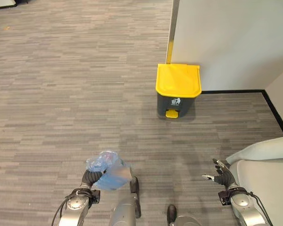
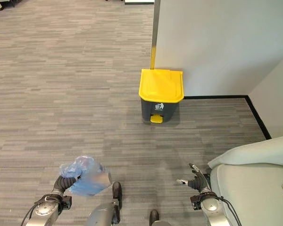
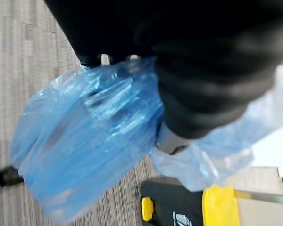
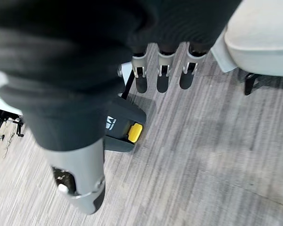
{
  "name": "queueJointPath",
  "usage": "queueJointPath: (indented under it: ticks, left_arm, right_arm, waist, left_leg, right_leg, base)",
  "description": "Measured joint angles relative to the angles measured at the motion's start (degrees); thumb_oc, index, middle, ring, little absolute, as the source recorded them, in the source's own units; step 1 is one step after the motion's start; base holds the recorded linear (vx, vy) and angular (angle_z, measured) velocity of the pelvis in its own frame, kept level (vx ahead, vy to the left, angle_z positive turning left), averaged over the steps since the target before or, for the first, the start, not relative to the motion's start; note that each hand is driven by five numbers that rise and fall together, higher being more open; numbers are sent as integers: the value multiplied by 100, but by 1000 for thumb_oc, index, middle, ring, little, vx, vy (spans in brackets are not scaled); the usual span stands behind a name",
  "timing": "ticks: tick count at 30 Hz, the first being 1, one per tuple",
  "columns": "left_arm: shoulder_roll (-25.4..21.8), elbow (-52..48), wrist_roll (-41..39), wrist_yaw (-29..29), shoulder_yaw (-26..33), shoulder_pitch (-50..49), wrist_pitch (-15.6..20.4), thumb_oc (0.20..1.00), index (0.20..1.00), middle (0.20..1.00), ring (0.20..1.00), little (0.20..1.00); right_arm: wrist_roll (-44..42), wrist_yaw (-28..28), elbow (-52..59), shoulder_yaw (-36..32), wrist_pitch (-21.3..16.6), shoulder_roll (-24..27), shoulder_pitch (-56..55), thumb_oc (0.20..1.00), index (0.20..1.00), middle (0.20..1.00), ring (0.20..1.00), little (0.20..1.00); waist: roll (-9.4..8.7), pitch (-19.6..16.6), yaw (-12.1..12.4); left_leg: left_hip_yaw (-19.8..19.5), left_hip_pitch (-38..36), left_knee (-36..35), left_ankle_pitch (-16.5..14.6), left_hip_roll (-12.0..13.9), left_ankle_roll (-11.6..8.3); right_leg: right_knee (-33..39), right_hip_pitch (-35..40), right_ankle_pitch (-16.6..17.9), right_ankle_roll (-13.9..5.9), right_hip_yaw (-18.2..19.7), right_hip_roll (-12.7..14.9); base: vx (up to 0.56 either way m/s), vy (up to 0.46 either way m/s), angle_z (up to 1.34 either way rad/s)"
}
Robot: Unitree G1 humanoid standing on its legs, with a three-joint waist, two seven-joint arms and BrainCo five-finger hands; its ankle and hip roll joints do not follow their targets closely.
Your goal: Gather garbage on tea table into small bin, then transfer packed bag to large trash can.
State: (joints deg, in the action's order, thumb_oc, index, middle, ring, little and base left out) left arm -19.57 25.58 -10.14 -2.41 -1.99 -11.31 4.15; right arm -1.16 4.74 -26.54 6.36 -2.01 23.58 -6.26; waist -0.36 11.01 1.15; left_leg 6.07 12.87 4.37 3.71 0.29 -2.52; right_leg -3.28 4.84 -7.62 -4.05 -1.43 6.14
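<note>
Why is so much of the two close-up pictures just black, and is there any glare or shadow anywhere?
Left wrist view: the left hand has its dark cover right against the camera, and the blue bag it grips shows pale sheen. Right wrist view: the right hand blocks much the same way. Left eye view: even light, a faint shadow at the trash can base, no strong glare.

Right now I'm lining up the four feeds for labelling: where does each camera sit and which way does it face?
Left eye view: on the head, looking down at grey carpet and the dark grey pedal bin with yellow lid; both hands low.
Right eye view: same scene, slightly offset; left hand, right hand.
Left wrist view: along the left hand, gripping the crumpled blue plastic bag.
Right wrist view: along the right hand's straight fingers, toward floor.
All four share the bin.
</note>
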Motion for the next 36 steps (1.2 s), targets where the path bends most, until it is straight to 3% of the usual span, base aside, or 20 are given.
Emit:
queueJointPath:
  ticks: [1,2,4,8,9,12,14,16,19,21,23,24,26,28,30,31,32,33,35,36]
  left_arm:
    - [-24,-25,0,4,-4,-104,2,200,200,200,200,200]
    - [-105,-27,2,8,-2,-110,1,200,200,200,200,200]
    - [-96,-19,2,5,35,-92,-3,200,200,200,200,200]
    - [-202,-21,3,10,28,16,-18,200,200,200,200,200]
    - [-231,-16,4,10,28,13,-23,200,200,200,200,200]
    - [-282,-18,3,-4,38,40,-37,200,200,200,200,200]
    - [-271,-13,3,-2,25,17,-39,200,200,200,200,200]
    - [-271,-11,3,-3,23,-8,-42,200,200,200,200,200]
    - [-232,57,2,-4,-11,10,-60,200,200,200,200,200]
    - [-206,57,2,-3,-7,19,-63,200,200,200,200,200]
    - [-187,65,2,-4,-7,8,-62,200,200,200,200,200]
    - [-81,51,3,9,-52,-37,-73,200,200,200,200,200]
    - [-35,-23,3,11,-53,-82,-68,200,200,200,200,200]
    - [51,-22,2,31,-55,-69,-76,200,200,200,200,200]
    - [108,-13,1,40,-69,-18,-83,200,200,200,200,200]
    - [117,-14,0,43,-86,43,-84,200,200,200,200,200]
    - [111,-18,0,45,-130,49,-85,200,200,200,200,200]
    - [112,-29,1,59,-264,103,-84,200,200,200,200,200]
    - [105,-13,1,64,-275,113,-87,200,200,200,200,200]
    - [101,-6,1,63,-275,72,-87,200,200,200,200,200]
  right_arm:
    - [-1,3,64,-24,-36,6,-14,1000,1000,1000,1000,1000]
    - [3,11,72,-37,-37,-38,-6,1000,1000,1000,1000,1000]
    - [7,-2,43,-57,0,-131,-37,1000,1000,1000,1000,1000]
    - [44,-53,49,-14,0,-282,-15,1000,1000,1000,1000,1000]
    - [66,-61,51,-10,0,-298,0,1000,1000,1000,1000,1000]
    - [122,-129,56,20,-3,-326,139,1000,1000,1000,1000,1000]
    - [123,-130,56,22,-3,-316,246,1000,1000,1000,1000,1000]
    - [123,-131,59,30,-1,-317,287,1000,1000,1000,1000,1000]
    - [122,-132,52,41,13,-308,249,1000,1000,1000,1000,1000]
    - [121,-133,44,42,17,-311,156,1000,1000,1000,1000,1000]
    - [121,-138,-10,41,41,-316,81,1000,1000,1000,1000,1000]
    - [121,-137,-7,-9,93,-279,23,1000,1000,1000,1000,1000]
    - [121,-137,-7,-14,113,-220,64,1000,1000,1000,1000,1000]
    - [117,-113,32,-82,70,-38,158,1000,1000,1000,1000,1000]
    - [113,-100,-5,-80,57,87,154,1000,1000,1000,1000,1000]
    - [113,-90,-10,-72,62,85,140,1000,1000,1000,1000,1000]
    - [109,-57,-5,-40,66,74,153,1000,1000,1000,1000,1000]
    - [107,-32,-4,-40,71,91,140,1000,1000,1000,1000,1000]
    - [102,-13,-10,-17,75,71,191,1000,1000,1000,1000,1000]
    - [101,3,-11,-17,75,59,202,1000,1000,1000,1000,1000]
  waist:
    - [3,-28,27]
    - [-104,-24,-60]
    - [-221,-30,-69]
    - [-262,-53,-92]
    - [-261,-53,-64]
    - [-240,-40,-53]
    - [-205,-32,-59]
    - [-195,-10,-77]
    - [-153,35,-117]
    - [-167,35,-161]
    - [-236,59,-247]
    - [-96,54,-329]
    - [23,48,-308]
    - [-50,38,-279]
    - [-3,23,-253]
    - [-60,14,-224]
    - [-104,-3,-197]
    - [-202,35,-210]
    - [-203,44,-191]
    - [-195,47,-191]
  left_leg:
    - [2,-127,-100,260,-107,208]
    - [57,-213,-100,95,-286,425]
    - [174,-497,-287,57,-482,535]
    - [317,-729,-397,-55,-518,856]
    - [343,-742,-394,-25,-506,867]
    - [550,-925,-509,-106,-413,949]
    - [617,-1000,-587,-190,-381,974]
    - [633,-1043,-589,-275,-346,958]
    - [610,-1197,-595,-393,-282,826]
    - [490,-1334,-558,-555,-238,620]
    - [204,-1568,-490,-769,-130,289]
    - [-81,-1783,-531,-911,196,74]
    - [-210,-1890,-328,-810,539,-8]
    - [-256,-1428,743,-591,725,-324]
    - [-391,-1062,1692,-380,970,-616]
    - [-429,-664,2366,-363,1010,-596]
    - [-372,-439,2402,-605,892,-518]
    - [-218,-286,1369,-717,529,-433]
    - [54,-173,153,-480,339,-410]
    - [94,-137,-37,-347,339,-406]
  right_leg:
    - [-104,-28,-93,-144,-27,75]
    - [-147,36,-102,-203,-42,197]
    - [-398,51,-184,-359,3,432]
    - [-1365,-394,-252,-488,13,474]
    - [-1676,-572,-360,-564,20,471]
    - [-2076,-1256,-474,-522,-75,310]
    - [-1925,-1571,-441,-482,-328,333]
    - [-1455,-1797,-118,-394,-489,329]
    - [-729,-2231,610,-378,-541,314]
    - [-111,-2314,988,-366,-666,361]
    - [2,-2299,1060,-421,-657,464]
    - [-251,-2095,1264,-335,-805,205]
    - [-359,-1914,1175,-166,-932,-142]
    - [-123,-1612,1042,120,-1168,-269]
    - [113,-1266,878,388,-1292,-523]
    - [192,-1178,844,557,-1265,-574]
    - [311,-1096,843,557,-1247,-572]
    - [554,-940,934,432,-1226,-548]
    - [789,-662,1108,530,-1282,-739]
    - [790,-593,1107,530,-1278,-806]
  base:
    - [352,203,-99]
    - [252,167,-27]
    - [216,151,-19]
    - [123,112,-24]
    - [129,70,-16]
    - [173,48,-28]
    - [128,1,-25]
    - [212,-6,-15]
    - [284,-85,-3]
    - [421,-215,35]
    - [495,-301,75]
    - [377,-286,67]
    - [266,-276,45]
    - [234,-258,26]
    - [245,-211,19]
    - [202,-112,16]
    - [227,-60,17]
    - [173,-13,11]
    - [220,42,-17]
    - [160,46,-22]
